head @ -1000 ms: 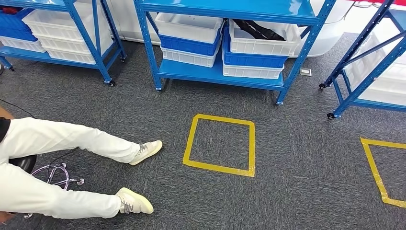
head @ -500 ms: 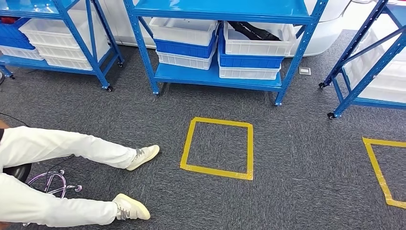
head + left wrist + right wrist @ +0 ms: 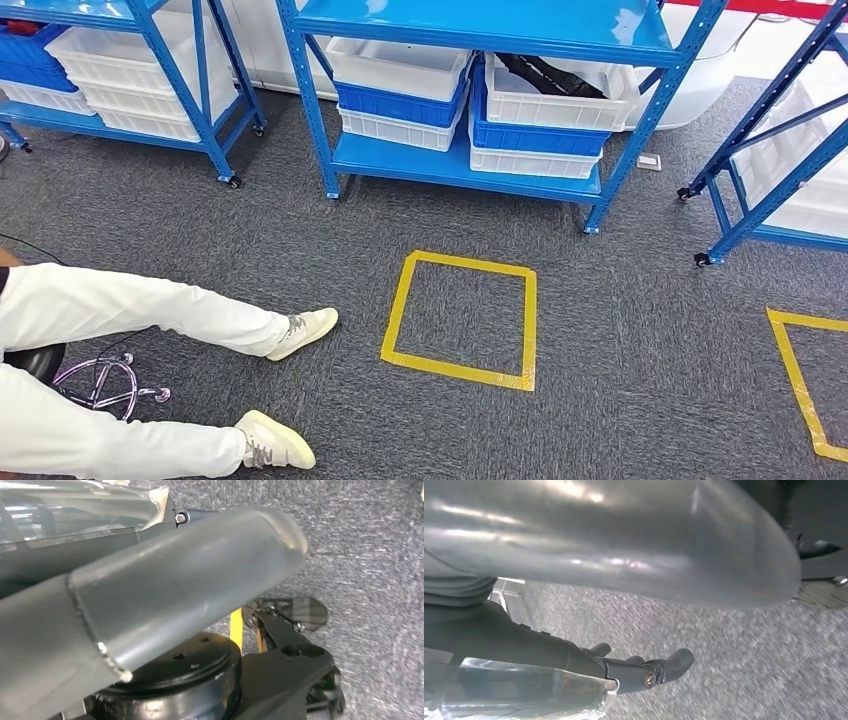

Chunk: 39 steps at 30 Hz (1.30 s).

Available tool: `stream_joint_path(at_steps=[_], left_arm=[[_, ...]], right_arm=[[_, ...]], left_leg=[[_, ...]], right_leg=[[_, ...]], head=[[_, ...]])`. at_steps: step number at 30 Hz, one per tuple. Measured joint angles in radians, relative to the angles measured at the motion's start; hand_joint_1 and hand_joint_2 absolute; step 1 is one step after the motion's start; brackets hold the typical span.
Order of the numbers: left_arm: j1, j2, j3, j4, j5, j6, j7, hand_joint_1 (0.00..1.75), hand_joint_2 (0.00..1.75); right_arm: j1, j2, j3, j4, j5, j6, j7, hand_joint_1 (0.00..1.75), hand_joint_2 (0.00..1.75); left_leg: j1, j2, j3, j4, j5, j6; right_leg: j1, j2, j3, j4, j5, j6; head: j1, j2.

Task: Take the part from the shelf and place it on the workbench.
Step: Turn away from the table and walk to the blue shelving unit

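Approach step, judged: both arms hang; left hand [image 3: 165,590] and right hand [image 3: 624,545] seen close, finger state cannot tell. Part [image 3: 548,72], a dark piece in a white bin [image 3: 560,95] on the shelf [image 3: 470,165], well ahead of both hands. Next: step up to the shelf, raise a hand.

A storeroom or workshop: blue shelving [image 3: 470,30], plastic bins [image 3: 545,95], taped floor squares [image 3: 462,318].
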Motion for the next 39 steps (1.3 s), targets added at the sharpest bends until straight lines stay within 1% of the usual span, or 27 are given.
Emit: stream_joint_path(at_steps=[1,2,3,5,7,8,10,11,12,13,14,15,17,18,21,23,24,26,27,28,29,31,32,33,35,37,39], left_arm=[[0.000,0.000,0.000,0.000,0.000,0.000,0.000,0.00,0.00],[0.000,0.001,0.000,0.000,0.001,0.001,0.000,0.00,0.00],[-0.001,0.001,0.000,0.000,0.003,0.001,-0.001,0.00,0.00],[-0.001,0.002,0.000,0.000,0.007,0.002,-0.002,0.00,0.00],[-0.002,0.002,0.000,0.000,0.008,0.002,-0.003,0.00,0.00],[-0.002,0.002,0.000,0.000,0.009,0.002,-0.003,0.00,0.00],[-0.002,0.002,0.000,0.000,0.010,0.003,-0.004,0.00,0.00],[-0.001,0.002,0.000,0.000,0.011,0.004,-0.005,0.00,0.00],[0.000,0.002,0.000,0.000,0.012,0.005,-0.006,0.00,0.00],[0.000,0.002,0.000,0.000,0.013,0.005,-0.006,0.00,0.00],[0.001,0.002,0.000,0.000,0.014,0.005,-0.007,0.00,0.00],[0.001,0.003,0.000,0.000,0.015,0.005,-0.008,0.00,0.00],[0.000,0.003,0.000,0.000,0.014,0.005,-0.010,0.00,0.00],[-0.001,0.002,0.000,0.000,0.014,0.005,-0.010,0.00,0.00],[0.000,0.001,0.000,0.000,0.013,0.005,-0.011,0.00,0.00],[0.000,0.000,0.000,0.000,0.013,0.005,-0.011,0.00,0.00],[0.000,0.000,0.001,0.000,0.013,0.005,-0.012,0.00,0.00],[-0.001,-0.001,0.000,0.000,0.011,0.005,-0.012,0.00,0.00],[-0.001,-0.001,0.000,0.000,0.010,0.004,-0.012,0.00,0.00],[0.000,-0.001,0.000,0.000,0.008,0.003,-0.011,0.00,0.00],[0.000,-0.001,0.001,0.000,0.006,0.002,-0.011,0.00,0.00],[0.001,-0.001,0.001,0.000,0.000,-0.002,-0.011,0.00,0.00],[0.001,-0.001,0.001,0.000,-0.003,-0.004,-0.011,0.00,0.00],[0.000,-0.001,0.000,0.000,-0.007,-0.006,-0.011,0.00,0.00],[-0.001,-0.001,0.000,0.000,-0.013,-0.009,-0.009,0.00,0.00],[-0.001,0.000,0.000,0.000,-0.019,-0.012,-0.007,0.00,0.00],[-0.002,0.000,-0.001,0.000,-0.025,-0.013,-0.005,0.00,0.00]], right_arm=[[-0.001,0.000,0.000,0.000,0.000,0.000,0.000,0.00,0.00],[-0.001,-0.001,0.000,0.000,0.001,0.000,-0.001,0.00,0.00],[-0.002,0.000,0.000,0.000,0.002,0.000,-0.002,0.00,0.00],[-0.003,0.000,0.000,0.000,0.004,0.000,-0.003,0.00,0.00],[-0.003,0.000,0.000,0.000,0.007,0.000,-0.004,0.00,0.00],[-0.003,0.000,0.000,0.000,0.008,0.000,-0.006,0.00,0.00],[-0.004,0.000,0.000,0.000,0.010,0.000,-0.013,0.00,0.00],[-0.004,-0.001,0.000,0.000,0.012,0.001,-0.018,0.00,0.00],[-0.003,-0.002,0.000,0.000,0.013,0.002,-0.023,0.00,0.00],[-0.002,-0.003,0.000,0.000,0.015,0.002,-0.026,0.00,0.00],[0.000,-0.004,0.000,0.000,0.015,0.003,-0.029,0.00,0.00],[0.001,-0.005,0.000,0.000,0.016,0.003,-0.031,0.00,0.00],[0.001,-0.005,0.000,0.000,0.016,0.003,-0.034,0.00,0.00],[0.000,-0.006,0.000,0.000,0.016,0.003,-0.034,0.00,0.00],[-0.004,-0.006,0.000,0.000,0.016,0.003,-0.034,0.00,0.00],[-0.005,-0.007,0.000,0.000,0.016,0.003,-0.035,0.00,0.00],[-0.005,-0.007,0.000,0.000,0.016,0.003,-0.035,0.00,0.00],[-0.003,-0.007,0.000,0.000,0.015,0.003,-0.033,0.00,0.00],[-0.002,-0.007,0.000,0.000,0.014,0.003,-0.030,0.00,0.00],[0.000,-0.007,0.000,0.000,0.014,0.002,-0.028,0.00,0.00],[0.002,-0.008,0.000,0.000,0.013,0.000,-0.024,0.00,0.00],[0.001,-0.008,0.000,0.000,0.010,-0.002,-0.019,0.00,0.00],[0.000,-0.008,0.000,0.000,0.008,-0.003,-0.018,0.00,0.00],[-0.002,-0.008,-0.001,0.000,0.005,-0.003,-0.017,0.00,0.00],[-0.003,-0.008,-0.003,0.000,0.001,-0.003,-0.016,0.00,0.00],[-0.004,-0.007,-0.006,0.000,-0.003,-0.005,-0.016,0.00,0.00],[-0.004,-0.006,-0.011,0.000,-0.007,-0.007,-0.016,0.00,0.00]], left_leg=[[-0.002,-0.001,0.006,0.004,-0.011,-0.007],[-0.004,-0.002,0.010,0.008,-0.021,-0.013],[-0.006,-0.002,0.012,0.010,-0.030,-0.020],[-0.003,-0.003,0.017,0.012,-0.042,-0.029],[0.003,0.002,0.012,0.038,-0.059,-0.040],[0.005,0.005,-0.006,0.077,-0.078,-0.045],[0.006,0.009,-0.077,0.205,-0.129,-0.051],[0.006,0.009,-0.118,0.266,-0.145,-0.053],[0.006,0.009,-0.149,0.300,-0.143,-0.053],[0.006,0.009,-0.164,0.300,-0.121,-0.052],[0.006,0.010,-0.159,0.261,-0.079,-0.049],[0.006,0.012,-0.140,0.196,-0.029,-0.044],[0.002,0.014,-0.096,0.086,0.026,-0.034],[-0.002,0.015,-0.085,0.060,0.030,-0.030],[-0.007,0.013,-0.069,0.041,0.022,-0.013],[-0.002,0.012,-0.050,0.021,0.025,-0.001],[0.000,0.013,-0.041,0.015,0.024,0.004],[-0.001,0.012,-0.031,0.012,0.016,0.011],[-0.002,0.010,-0.026,0.012,0.011,0.012],[-0.003,0.008,-0.019,0.012,0.005,0.012],[-0.004,0.004,-0.010,0.012,-0.002,0.011],[-0.005,0.001,0.007,0.013,-0.018,0.005],[-0.008,-0.001,0.014,0.014,-0.028,0.001],[-0.011,-0.002,0.018,0.015,-0.037,-0.004],[-0.013,-0.003,0.024,0.013,-0.049,-0.014],[-0.008,0.000,0.025,0.023,-0.059,-0.025],[-0.003,0.005,-0.008,0.099,-0.099,-0.038]], right_leg=[[-0.003,-0.001,0.023,-0.063,0.034,0.006],[-0.004,-0.001,0.042,-0.108,0.056,0.002],[-0.002,-0.001,0.053,-0.132,0.065,-0.008],[0.000,-0.001,0.060,-0.136,0.062,-0.035],[-0.002,0.000,0.068,-0.137,0.056,-0.052],[-0.004,0.000,0.073,-0.138,0.053,-0.061],[-0.001,-0.001,0.082,-0.139,0.044,-0.075],[0.000,-0.001,0.086,-0.139,0.039,-0.079],[0.001,0.000,0.092,-0.139,0.034,-0.081],[0.002,0.001,0.100,-0.139,0.028,-0.081],[0.002,0.002,0.111,-0.139,0.020,-0.079],[0.002,0.003,0.121,-0.139,0.012,-0.076],[0.008,0.004,0.133,-0.140,-0.003,-0.066],[0.011,0.004,0.134,-0.142,-0.008,-0.061],[0.013,0.001,0.141,-0.152,-0.015,-0.043],[0.013,0.001,0.129,-0.115,-0.035,-0.039],[0.013,0.001,0.100,-0.063,-0.054,-0.042],[0.013,0.002,0.011,0.076,-0.095,-0.045],[0.013,0.002,-0.027,0.124,-0.099,-0.042],[0.013,0.002,-0.048,0.136,-0.087,-0.035],[0.013,0.002,-0.047,0.107,-0.056,-0.025],[0.013,0.002,-0.004,-0.031,0.025,-0.012],[0.013,0.002,0.020,-0.091,0.055,-0.014],[0.014,0.002,0.036,-0.128,0.072,-0.021],[0.016,0.003,0.046,-0.141,0.076,-0.042],[0.010,0.003,0.053,-0.145,0.072,-0.058],[0.004,0.003,0.064,-0.149,0.067,-0.074]], head=[[0.002,0.000],[0.002,0.000],[0.001,0.000],[-0.003,0.000],[-0.005,0.000],[-0.006,0.000],[-0.007,0.000],[-0.006,0.000],[-0.007,0.000],[-0.007,0.000],[-0.007,0.000],[-0.007,0.000],[-0.006,0.000],[-0.006,0.000],[-0.006,0.000],[-0.006,0.000],[-0.005,0.000],[-0.005,0.000],[-0.005,0.000],[-0.005,0.000],[-0.005,0.000],[-0.004,0.000],[-0.003,0.000],[-0.004,0.000],[-0.006,0.000],[-0.008,0.000],[-0.009,0.000]])
